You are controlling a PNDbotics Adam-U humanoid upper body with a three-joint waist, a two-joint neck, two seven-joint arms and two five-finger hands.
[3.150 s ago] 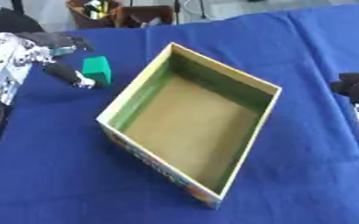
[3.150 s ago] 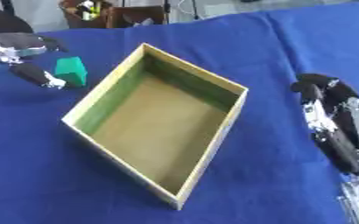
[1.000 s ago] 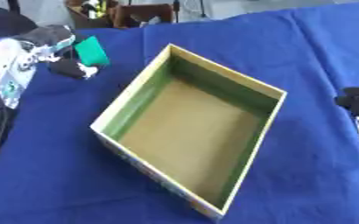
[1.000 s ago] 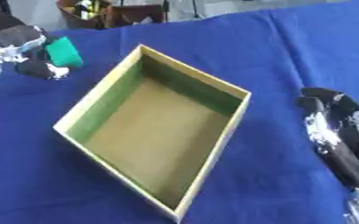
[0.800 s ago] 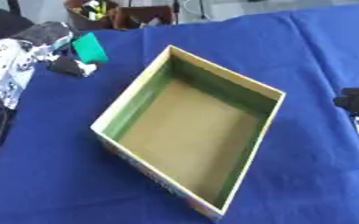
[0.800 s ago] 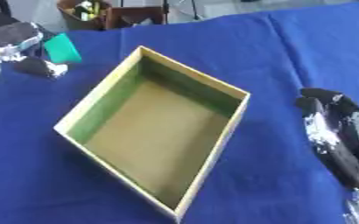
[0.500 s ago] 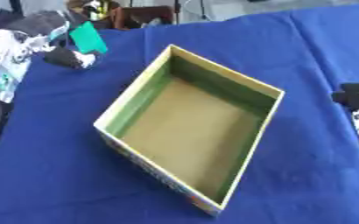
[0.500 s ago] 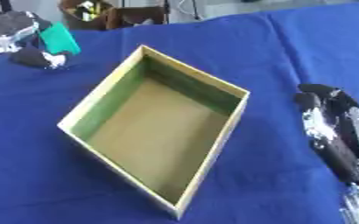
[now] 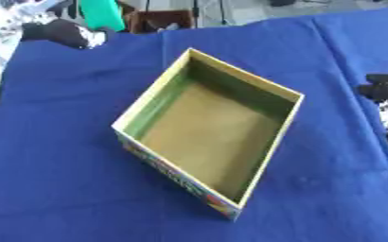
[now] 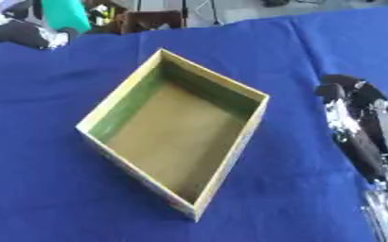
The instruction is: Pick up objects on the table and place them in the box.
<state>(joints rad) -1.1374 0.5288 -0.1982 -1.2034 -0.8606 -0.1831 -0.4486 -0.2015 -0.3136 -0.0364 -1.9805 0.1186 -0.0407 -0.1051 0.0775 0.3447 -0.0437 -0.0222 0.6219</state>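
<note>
Left hand (image 9: pixel 61 30) sits at the top left corner, raised above the far left part of the table, and we see it curled round a green block (image 9: pixel 101 13) — the block sticks up from the hand, tilted a little, its top cut off by the upper edge in both eye views. Dark fingertips (image 10: pixel 23 34) show just below and left of the block, with white and silver parts of the arm running off the left edge; we cannot make out exactly how the thumb sits. The block is clear of the blue tablecloth (image 9: pixel 57 179), held in the air up-left of the box and apart from it. Moving right, the box (image 9: pixel 157 101) lies in the middle of the cloth, turned like a diamond with one corner toward us, open on top, green inner walls, tan floor, pale yellow rim, and a coloured print on the near outer wall. We see nothing inside it. Behind the table's far edge there is a brown crate (image 9: pixel 159 21) with some small yellowish bits — too blurred to tell what they are. Far right, the right hand (image 10: pixel 359 125) rests on the cloth near the right edge, well apart from the box, black and silver, fingers curled over at the top of the hand, holding nothing; the left eye view shows only its dark fingertips at the edge.
</note>
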